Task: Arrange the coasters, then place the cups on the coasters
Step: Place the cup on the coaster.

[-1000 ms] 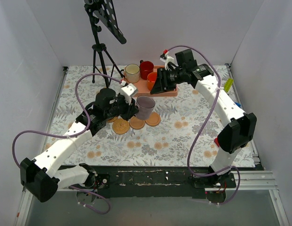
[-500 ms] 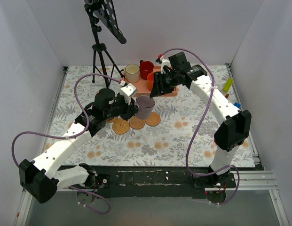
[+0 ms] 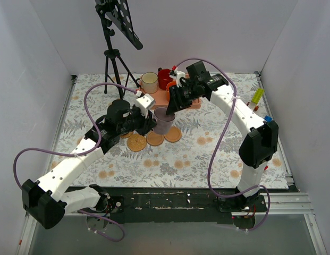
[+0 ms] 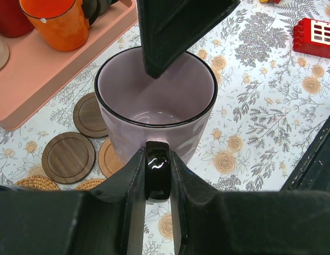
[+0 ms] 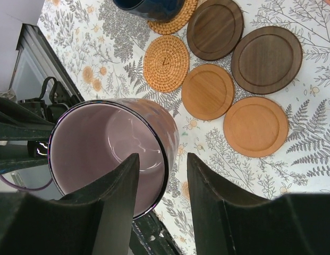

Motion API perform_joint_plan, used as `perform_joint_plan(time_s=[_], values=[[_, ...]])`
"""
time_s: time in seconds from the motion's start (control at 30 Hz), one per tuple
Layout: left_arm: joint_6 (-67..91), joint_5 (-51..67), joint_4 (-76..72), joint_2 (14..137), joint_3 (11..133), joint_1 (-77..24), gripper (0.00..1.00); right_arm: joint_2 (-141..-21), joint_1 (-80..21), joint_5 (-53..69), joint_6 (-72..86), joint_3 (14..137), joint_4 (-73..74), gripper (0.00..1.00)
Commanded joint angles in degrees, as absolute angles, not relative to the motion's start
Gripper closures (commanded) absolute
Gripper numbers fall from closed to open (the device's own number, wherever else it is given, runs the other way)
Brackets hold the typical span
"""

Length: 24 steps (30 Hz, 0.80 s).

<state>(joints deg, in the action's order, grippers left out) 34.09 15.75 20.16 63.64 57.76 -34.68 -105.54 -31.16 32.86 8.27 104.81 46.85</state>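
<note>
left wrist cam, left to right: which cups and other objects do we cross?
red cup → orange cup → grey-lilac cup → red toy block

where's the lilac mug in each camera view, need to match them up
top external: lilac mug centre, just above the coasters.
left wrist: lilac mug fills the centre, handle toward the camera.
right wrist: lilac mug lower left, seen from above.
shared landmark: the coasters, lower left in left wrist, upper right in right wrist.
</note>
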Motion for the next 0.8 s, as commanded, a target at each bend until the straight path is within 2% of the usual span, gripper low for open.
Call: perform_joint_plan(time_s=[0.0,0.1,0.17,0.23,0.27,0.33,0.37,0.4,0.43,0.7,0.77], values=[[34.6,17.0,16.4,62.4,61.0,-35.0,1.0,-105.9,-31.4,35.7,5.8,105.5,46.4,0.53],[35.3,17.1,16.3,62.6,60.8,-35.0,1.0,-106.7,-31.4,36.0,5.7,106.1,46.1,0.63],[36.1,16.6,16.3,62.5,60.5,-35.0,1.0,-106.9,-31.4,35.9,5.8,106.4,46.1,0.78],[37.7,15.2,15.6,62.2,60.2,-35.0,1.0,-106.7,-31.4,35.4,6.1,106.5,46.0,0.98],[39.2,13.6,15.5,62.1,60.2,-35.0,0.86,-106.4,-31.5,34.7,6.5,106.4,45.9,0.99],[41.4,11.2,15.7,62.4,60.3,-35.0,0.43,-105.5,-31.5,31.9,8.2,105.2,44.7,0.99],[42.4,9.8,15.8,62.4,60.5,-35.0,0.28,-104.6,-31.5,30.3,9.7,103.9,43.7,0.99],[44.1,8.2,15.9,62.4,60.5,-35.0,0.07,-103.6,-31.5,27.5,11.3,102.6,42.1,0.99],[45.3,7.0,16.3,62.4,60.6,-34.9,0.03,-102.2,-31.5,25.9,13.3,100.5,40.3,0.99],[56.4,1.6,23.7,62.0,64.1,-34.0,0.02,-91.3,-33.3,7.7,28.0,85.2,25.7,0.99],[60.8,-3.6,28.8,63.4,66.5,-33.2,0.02,-89.5,-35.5,1.8,29.0,83.2,23.6,0.99]])
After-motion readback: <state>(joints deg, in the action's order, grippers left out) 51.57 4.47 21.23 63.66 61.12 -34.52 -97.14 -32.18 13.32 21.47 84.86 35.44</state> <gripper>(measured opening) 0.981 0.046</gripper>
